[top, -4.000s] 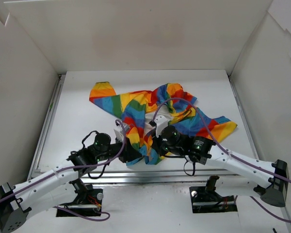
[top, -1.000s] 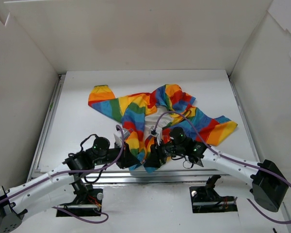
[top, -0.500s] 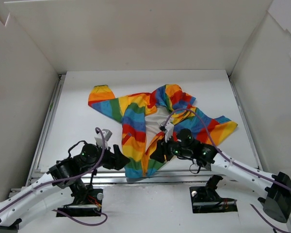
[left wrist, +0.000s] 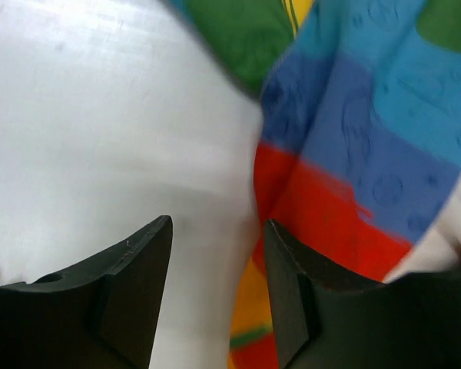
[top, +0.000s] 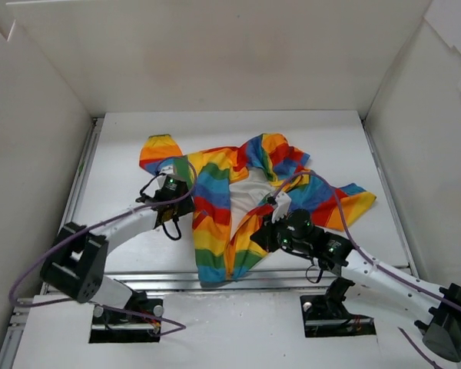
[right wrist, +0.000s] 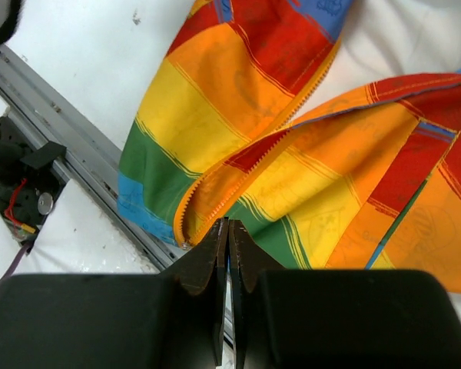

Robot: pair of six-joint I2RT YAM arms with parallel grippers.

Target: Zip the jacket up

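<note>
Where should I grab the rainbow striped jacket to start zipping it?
Grip the rainbow-striped fabric jacket at its near bottom hem, where the two toothed front edges converge. Come from above on the near side: it lies open, hem toward the arms.

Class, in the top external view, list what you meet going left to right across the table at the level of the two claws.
left claw → jacket's striped front panel → right claw → jacket's outstretched sleeve end
</note>
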